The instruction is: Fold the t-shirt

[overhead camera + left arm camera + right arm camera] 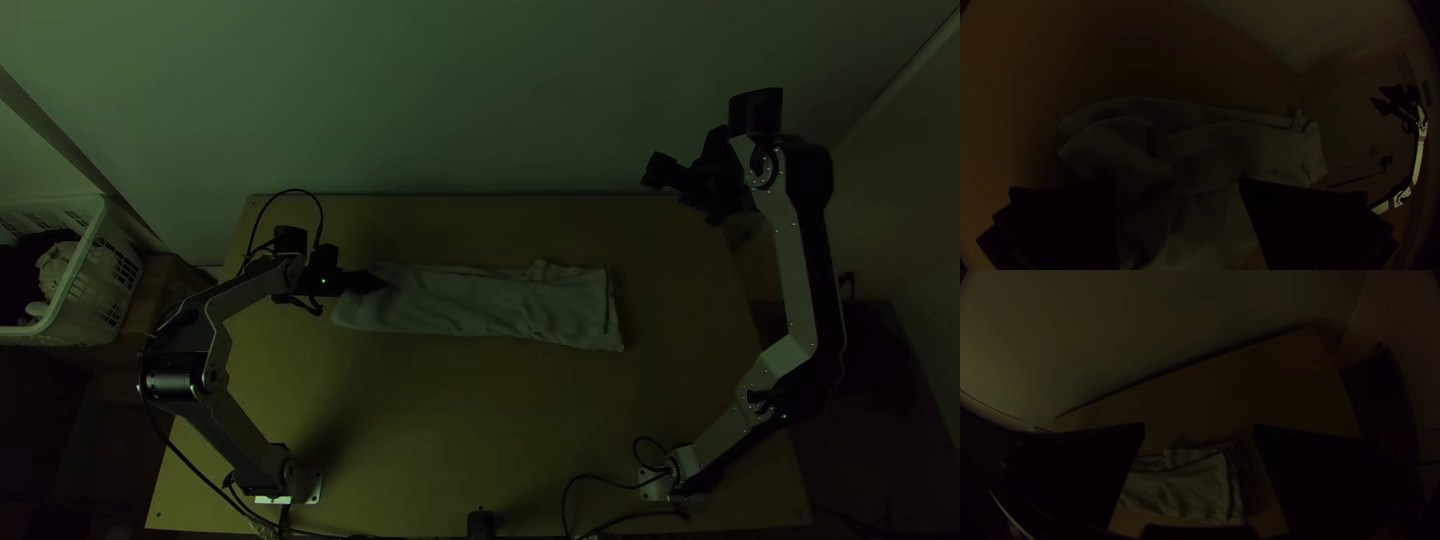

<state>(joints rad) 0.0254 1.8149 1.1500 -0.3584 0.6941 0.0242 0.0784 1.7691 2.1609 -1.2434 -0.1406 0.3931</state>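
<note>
Past the bare near part of the table (480, 410), the t-shirt (465, 303) is found laid out as a long, narrow folded strip, set nearer the far edge than the near one. Light, soft, limp cloth is to be expected: nothing fragile, hardly slippery, but easily rumpled, and its layers could be slid apart if only the top one were caught. A hold is best taken at the near long edge first, with all layers gathered close to a short end; the far long edge, where a small flap (541, 268) is pushed up, is less well suited.

The long axis is carried from left to right across the table, roughly along the far edge, with the right end angled slightly nearer. Which end is formed by the collar or the hem cannot be told.

Over the left end, the left gripper (375, 281) is held with its fingers spread, and cloth is seen between them in the left wrist view; whether it is touched cannot be told. Farther off, beyond the right end, the right gripper (1199, 427) is held raised, its fingers also parted, with nothing gripped.
</note>
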